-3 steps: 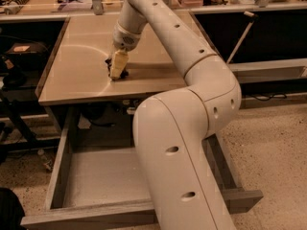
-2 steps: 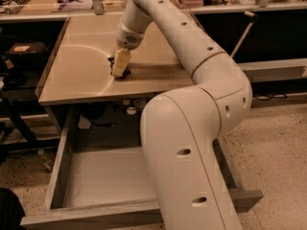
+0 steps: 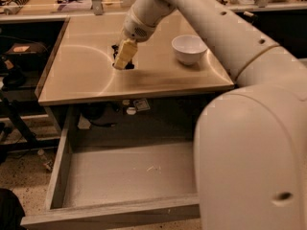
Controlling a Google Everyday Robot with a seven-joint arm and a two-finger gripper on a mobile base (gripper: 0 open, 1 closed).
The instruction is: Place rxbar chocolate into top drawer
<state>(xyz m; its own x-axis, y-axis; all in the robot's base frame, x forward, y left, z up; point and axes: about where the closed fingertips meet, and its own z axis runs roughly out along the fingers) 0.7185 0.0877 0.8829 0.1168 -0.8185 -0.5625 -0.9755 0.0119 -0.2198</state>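
Camera view: looking down across the table, with the robot's pale arm filling the right side.
Reach: the gripper is a little above the tabletop near its middle.
Claw: I cannot tell whether it is spread or pinching.
Bar: the rxbar chocolate is at the gripper.
Below: the top drawer is pulled out, its grey floor showing.
Nearby: a white bowl stands on the table, apart from the gripper.
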